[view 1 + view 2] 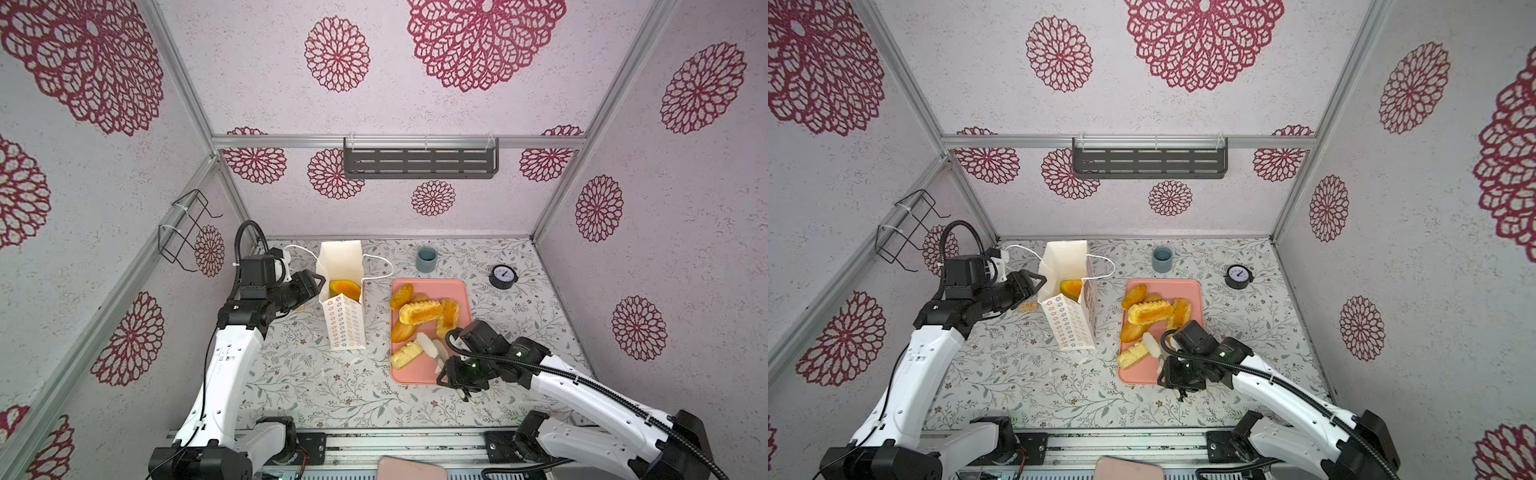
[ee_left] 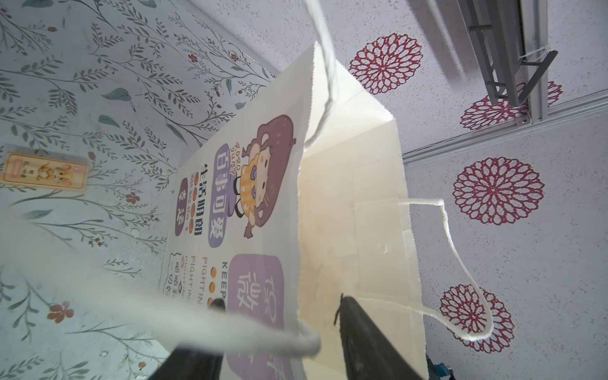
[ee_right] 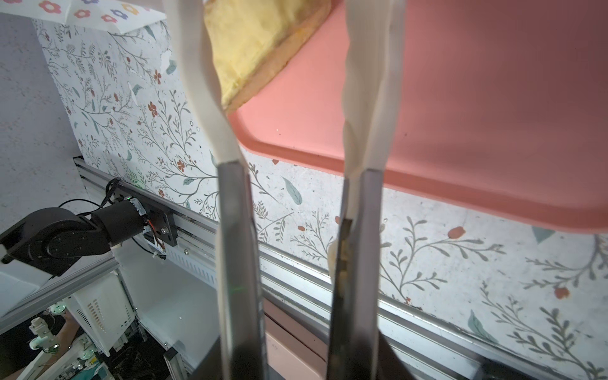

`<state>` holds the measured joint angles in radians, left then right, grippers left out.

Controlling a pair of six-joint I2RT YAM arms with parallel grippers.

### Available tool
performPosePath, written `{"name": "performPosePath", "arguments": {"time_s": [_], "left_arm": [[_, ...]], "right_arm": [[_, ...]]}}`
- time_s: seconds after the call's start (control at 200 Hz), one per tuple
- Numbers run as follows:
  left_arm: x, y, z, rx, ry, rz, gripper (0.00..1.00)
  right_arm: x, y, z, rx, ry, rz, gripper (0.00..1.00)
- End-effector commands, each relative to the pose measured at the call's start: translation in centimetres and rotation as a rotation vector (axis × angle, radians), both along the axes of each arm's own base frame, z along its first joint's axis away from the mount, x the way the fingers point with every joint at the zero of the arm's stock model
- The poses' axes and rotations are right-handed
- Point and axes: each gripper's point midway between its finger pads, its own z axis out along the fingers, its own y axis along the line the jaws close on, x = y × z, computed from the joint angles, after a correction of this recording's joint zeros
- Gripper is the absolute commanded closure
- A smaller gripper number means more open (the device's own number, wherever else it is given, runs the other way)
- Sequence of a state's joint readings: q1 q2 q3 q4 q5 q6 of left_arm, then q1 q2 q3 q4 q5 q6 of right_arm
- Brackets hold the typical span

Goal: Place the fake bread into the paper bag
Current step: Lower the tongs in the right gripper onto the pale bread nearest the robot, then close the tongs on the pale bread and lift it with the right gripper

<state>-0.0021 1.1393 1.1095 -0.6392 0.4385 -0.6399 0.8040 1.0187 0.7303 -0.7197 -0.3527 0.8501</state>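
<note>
The white paper bag (image 1: 344,328) (image 1: 1074,328) stands open on the table's left half, with one orange fake bread (image 1: 345,289) (image 1: 1071,287) lying inside. My left gripper (image 1: 318,280) (image 2: 279,301) is open at the bag's rim. One finger is outside the cartoon-printed wall (image 2: 250,184) and the other is inside the bag. Several more fake breads (image 1: 419,311) lie on the pink tray (image 1: 415,372) (image 1: 1138,374). My right gripper (image 1: 445,382) (image 3: 279,13) hovers over the tray's near part, part open and holding white-tipped metal tongs. One of the tongs' white tips (image 3: 204,82) is beside a yellow slice (image 1: 405,354) (image 3: 260,49).
A blue-grey cup (image 1: 427,258) and a round black dial gauge (image 1: 503,276) stand behind the tray. A small printed card (image 1: 1029,306) (image 2: 44,171) lies on the table under the left arm. A wire rack (image 1: 187,228) hangs on the left wall and a grey shelf (image 1: 419,160) on the back wall.
</note>
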Motion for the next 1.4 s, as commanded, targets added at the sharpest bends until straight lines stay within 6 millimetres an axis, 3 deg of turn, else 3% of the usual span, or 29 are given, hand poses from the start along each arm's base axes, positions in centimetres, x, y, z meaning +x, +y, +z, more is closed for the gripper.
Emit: {"name": "performPosePath", "arguments": {"time_s": [0.0, 0.841, 1.146, 1.396], "left_arm": [[0.3, -0.3, 0.2, -0.006, -0.023, -0.015, 0.42], [0.1, -0.2, -0.4, 0.001, -0.013, -0.013, 0.42], [0.0, -0.2, -0.6, 0.002, -0.011, -0.014, 0.43], [0.0, -0.2, -0.4, 0.003, -0.015, -0.013, 0.43]], "right_arm": [[0.1, 1.2, 1.0, 0.068, -0.005, -0.002, 0.54], [0.0, 3.2, -1.0, 0.083, 0.046, 0.042, 0.49], [0.1, 3.2, -1.8, 0.075, 0.05, 0.042, 0.54], [0.1, 2.0, -1.6, 0.041, 0.021, 0.016, 0.63]]}}
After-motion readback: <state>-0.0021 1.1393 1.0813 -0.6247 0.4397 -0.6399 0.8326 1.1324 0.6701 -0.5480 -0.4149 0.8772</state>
